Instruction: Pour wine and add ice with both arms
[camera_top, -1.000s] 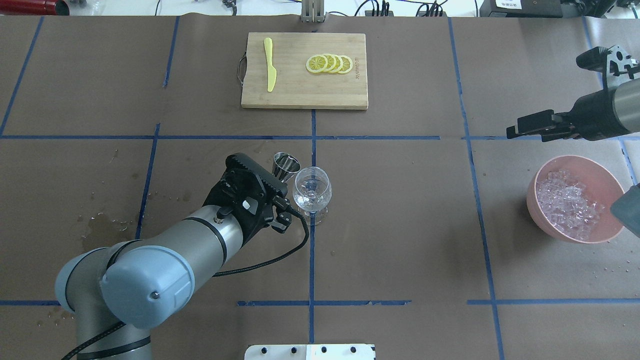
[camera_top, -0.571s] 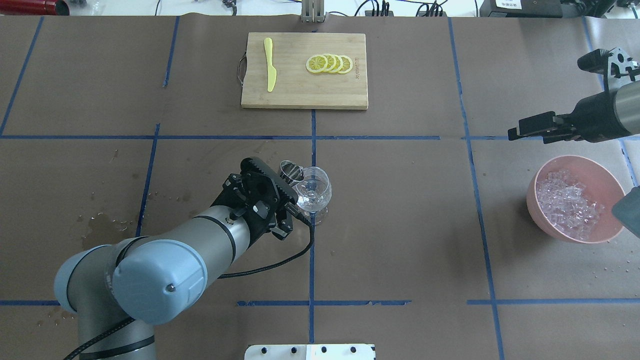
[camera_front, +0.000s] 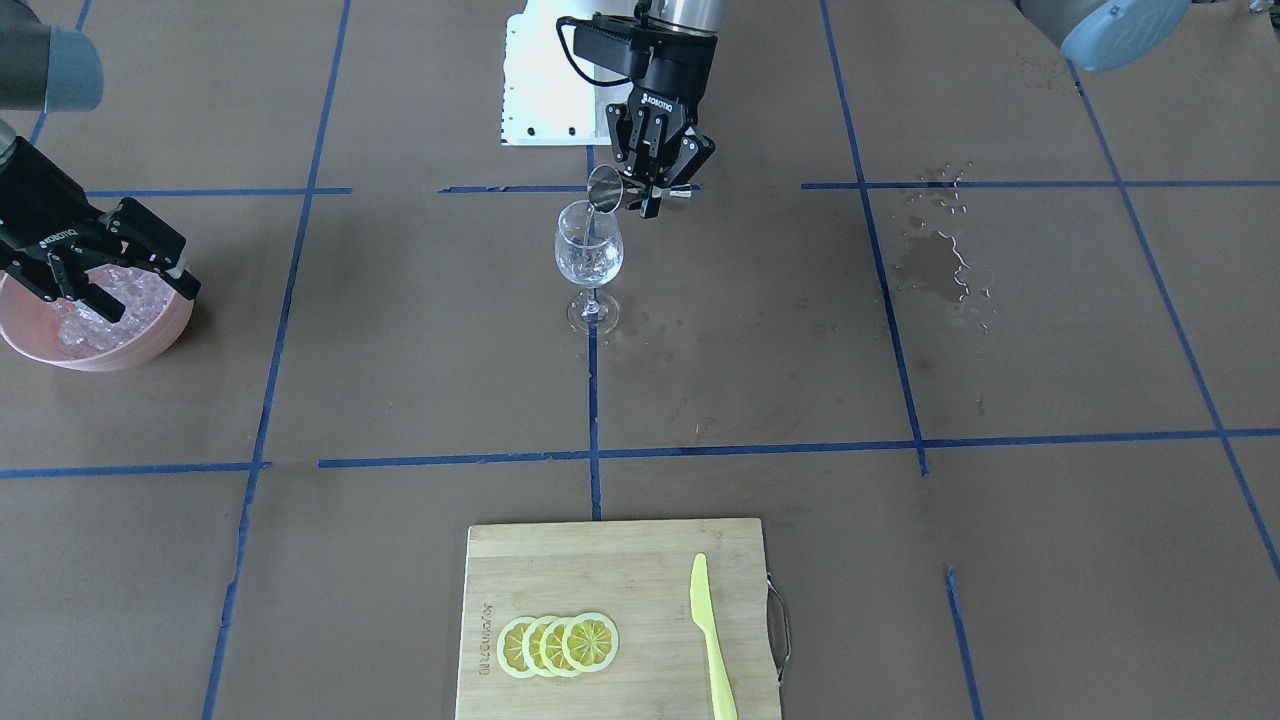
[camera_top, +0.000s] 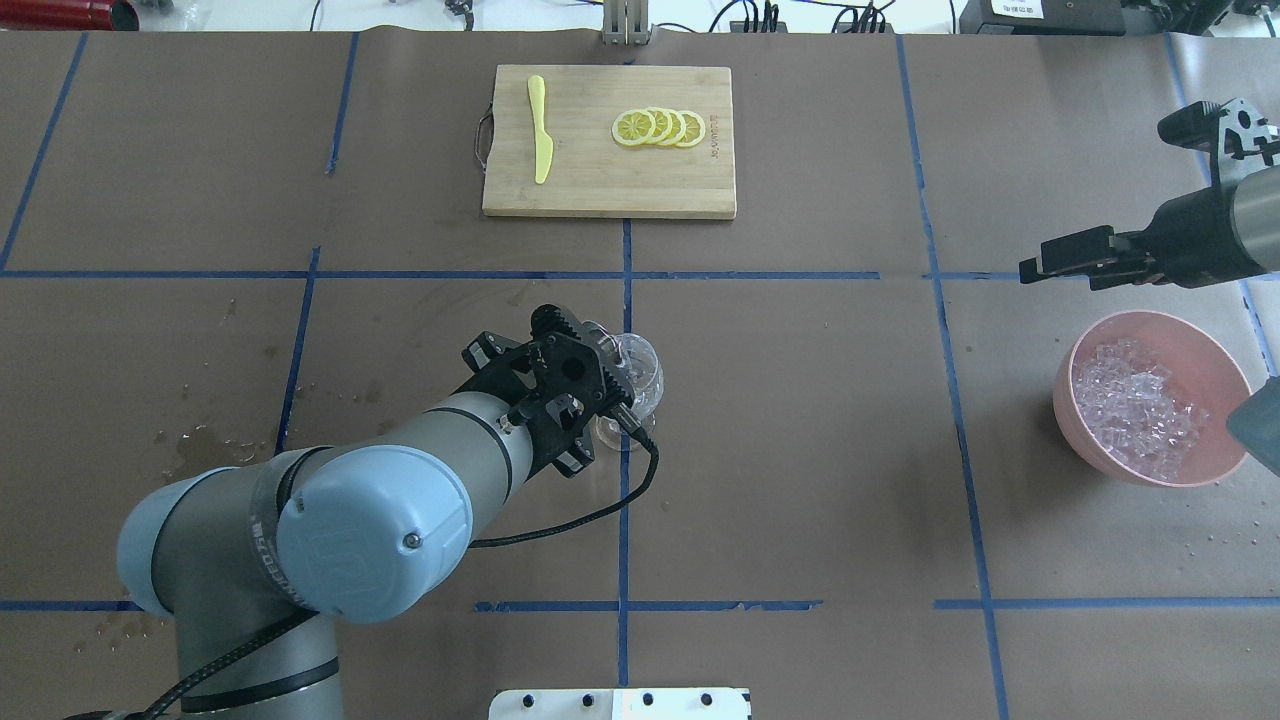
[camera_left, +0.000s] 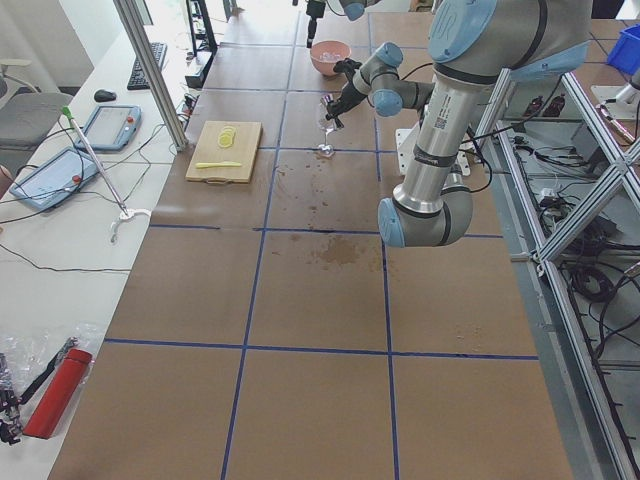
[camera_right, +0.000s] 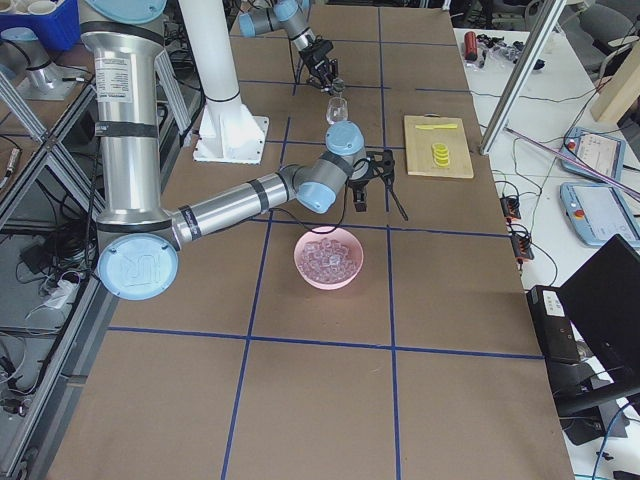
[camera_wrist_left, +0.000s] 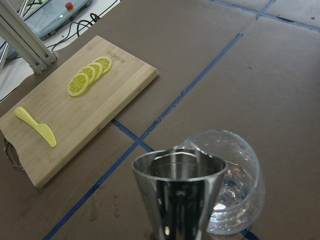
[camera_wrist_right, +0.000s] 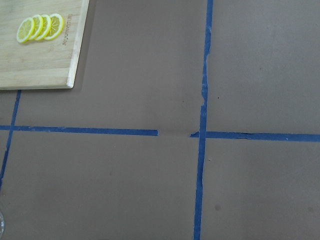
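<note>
Left jaws pinch the tilted jigger (camera_front: 604, 187) over the wine glass (camera_front: 589, 255); right jaws spread near ice (camera_top: 1130, 405), likely slippery, best gripped flat-faced.

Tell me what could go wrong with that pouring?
1. The left gripper tips the cup right at the glass rim; a bump might topple that thin-stemmed glass.
2. The pour could miss and wet the table, like the puddle already there.

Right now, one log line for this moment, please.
left hand: shut on jigger, tipped over wine glass | right hand: open, empty, near bowl of ice
</note>
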